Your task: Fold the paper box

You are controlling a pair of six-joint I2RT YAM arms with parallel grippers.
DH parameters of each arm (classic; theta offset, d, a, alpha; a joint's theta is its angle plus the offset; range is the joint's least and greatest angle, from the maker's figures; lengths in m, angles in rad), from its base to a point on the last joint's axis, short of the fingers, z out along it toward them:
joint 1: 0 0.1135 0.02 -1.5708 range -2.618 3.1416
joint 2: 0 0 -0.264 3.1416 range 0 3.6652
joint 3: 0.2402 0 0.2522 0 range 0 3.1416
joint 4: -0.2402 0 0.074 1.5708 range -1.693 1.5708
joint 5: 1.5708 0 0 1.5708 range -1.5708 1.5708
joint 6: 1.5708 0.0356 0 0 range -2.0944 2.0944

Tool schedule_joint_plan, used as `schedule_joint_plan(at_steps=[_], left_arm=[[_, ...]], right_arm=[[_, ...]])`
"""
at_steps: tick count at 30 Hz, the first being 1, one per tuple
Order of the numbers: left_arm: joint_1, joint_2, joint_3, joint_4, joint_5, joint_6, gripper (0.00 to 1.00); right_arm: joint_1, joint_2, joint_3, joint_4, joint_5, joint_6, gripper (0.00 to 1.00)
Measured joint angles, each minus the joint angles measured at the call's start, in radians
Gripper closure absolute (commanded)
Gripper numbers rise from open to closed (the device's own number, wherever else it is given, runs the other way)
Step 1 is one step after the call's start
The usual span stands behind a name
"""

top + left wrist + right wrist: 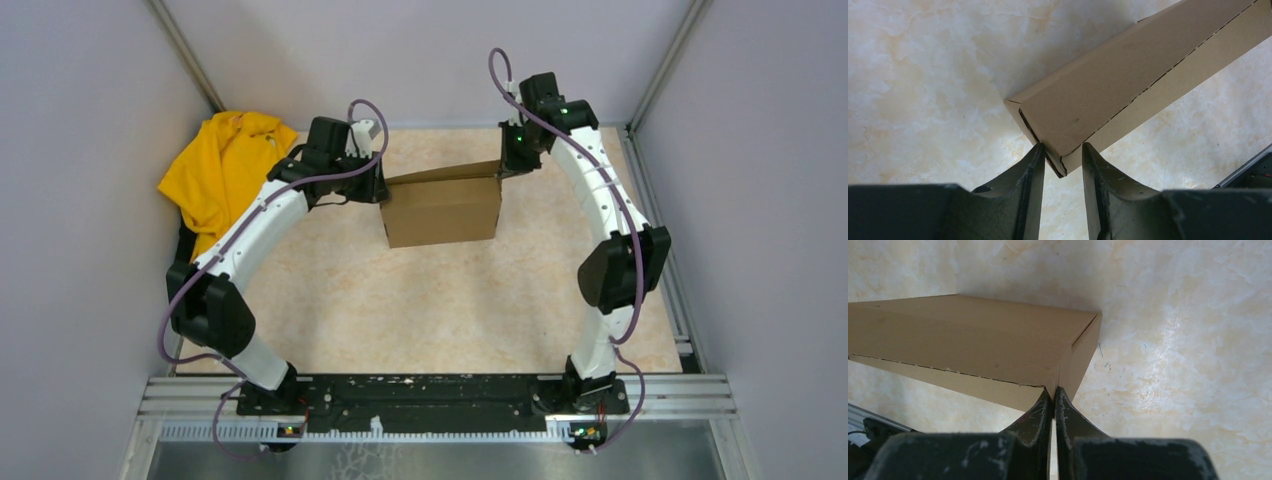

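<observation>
the left gripper (1063,148) filled the bottom of its wrist view, fingers narrowed around the near corner of the paper box (1128,85), each finger seeming to touch cardboard on its own side. the right gripper (1053,391) was closed to a sliver at the opposite corner, apparently pinching a thin wall edge where a seam ran down to its tips.

from above, the box (441,210) sat on the pale marbled table (400,310) towards the far side, well apart from the yellow cloth (222,165) at the far left. its long axis ran left to right, straight between the two grippers, so each arm held one short end and neither was nearer than the other. a flap along the far edge stood slightly raised.

the next move likely turned on that line: with both ends pinned, the flap would have to be pressed or tucked across the axis, and one gripper would probably need to let go to do it.
</observation>
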Motion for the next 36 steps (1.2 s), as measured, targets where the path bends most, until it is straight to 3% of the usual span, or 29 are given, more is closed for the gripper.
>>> schedule_joint_plan(at_steps=[27,36], left_arm=[[0.0,0.0,-0.005,-0.006,0.002,0.0,0.58],[0.0,0.0,-0.005,-0.005,0.002,0.0,0.54]], right_arm=[[-0.001,0.009,0.045,-0.031,-0.04,0.001,1.0],[-0.031,0.009,0.045,-0.05,-0.116,0.002,1.0]])
